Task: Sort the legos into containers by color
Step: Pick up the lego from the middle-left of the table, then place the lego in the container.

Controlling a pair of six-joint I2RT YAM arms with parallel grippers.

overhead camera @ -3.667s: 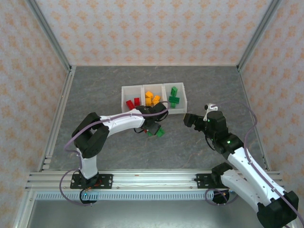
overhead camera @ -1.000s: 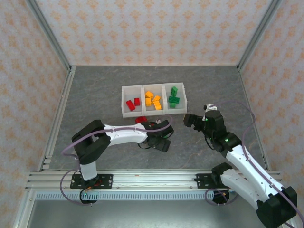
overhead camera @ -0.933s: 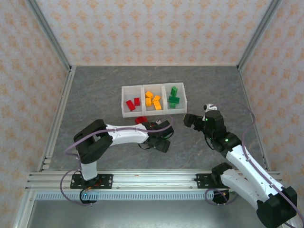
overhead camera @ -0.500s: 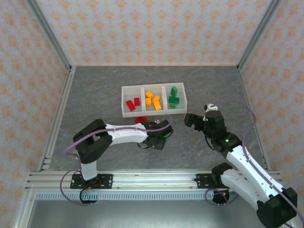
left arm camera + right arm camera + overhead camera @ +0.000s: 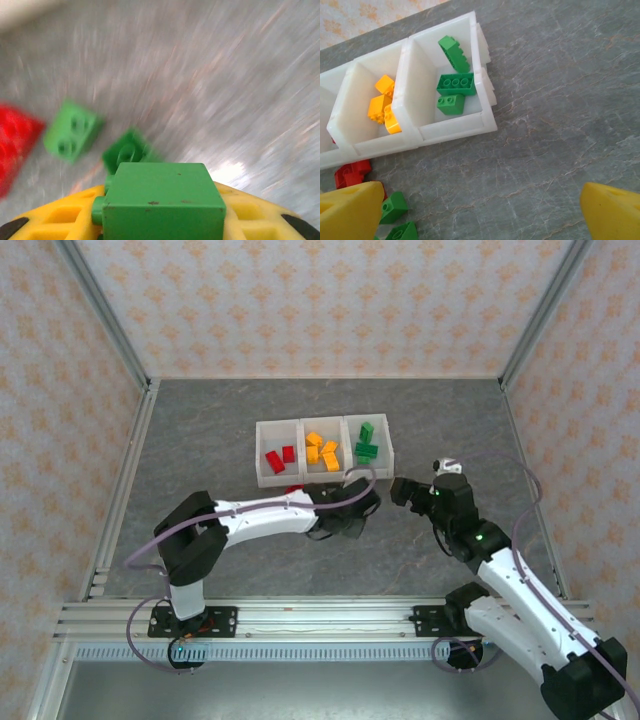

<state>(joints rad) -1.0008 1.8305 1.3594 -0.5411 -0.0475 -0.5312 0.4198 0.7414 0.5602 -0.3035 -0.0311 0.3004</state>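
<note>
My left gripper [image 5: 358, 508] is shut on a green lego [image 5: 162, 199] held between its yellow fingers [image 5: 55, 220], just in front of the containers [image 5: 275, 480]. On the table below lie two more green legos [image 5: 71, 131] [image 5: 129, 152] and at least two red legos [image 5: 12, 140]. The three bins hold red legos [image 5: 277, 457] on the left, orange ones [image 5: 321, 449] in the middle and green ones [image 5: 456, 84] on the right. My right gripper [image 5: 480, 215] hangs open over bare table to the right of the loose legos, nothing between its fingertips [image 5: 350, 210].
The grey marbled table is walled by patterned panels and aluminium posts [image 5: 105, 320]. One loose red lego [image 5: 351, 172] touches the tray's front wall [image 5: 452, 135]. Both grippers are close together in front of the tray's right end.
The left gripper has shut on a green lego, risen off the table and swung right and back toward the bins. The right arm has barely moved.
</note>
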